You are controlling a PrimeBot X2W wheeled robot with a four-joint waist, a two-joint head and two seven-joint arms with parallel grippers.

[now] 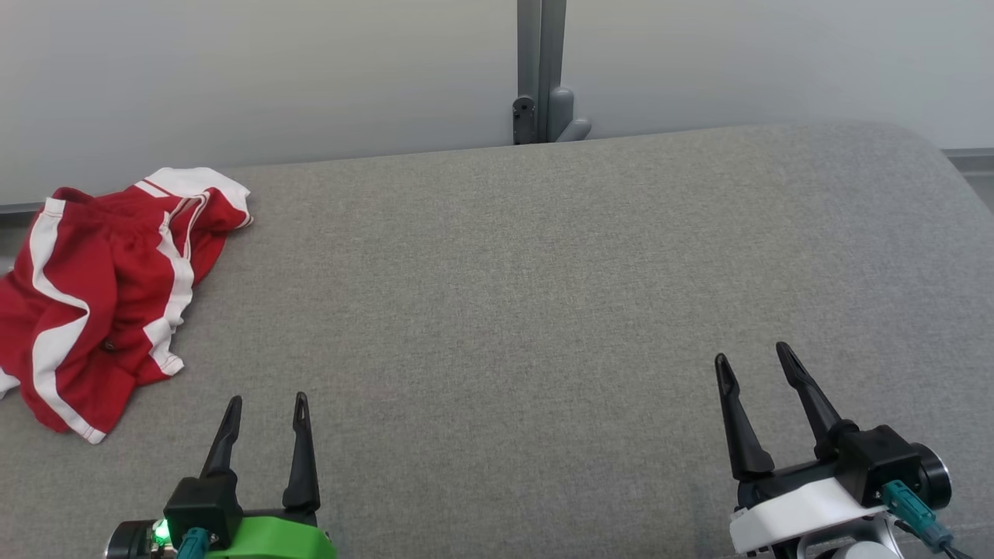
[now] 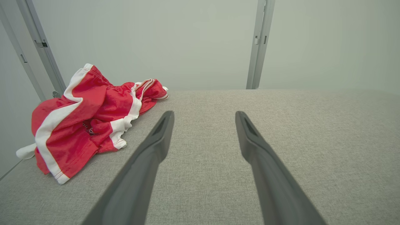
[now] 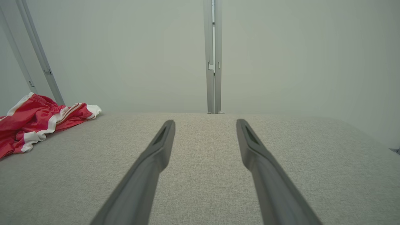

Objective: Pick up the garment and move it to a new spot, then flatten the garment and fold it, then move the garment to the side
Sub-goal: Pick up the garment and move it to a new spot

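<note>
Head view puts the red garment with white stripes in a crumpled heap at the left edge of the frame, on the grey padded bench near its far rim. The left tool sits at lower left, below and to the right of the heap and clear of it, its two dark fingers spread wide with nothing between them. The right tool at lower right is likewise spread wide and empty, well apart from the garment. Behind the bench a grey post stands against the pale wall at upper centre.
</note>
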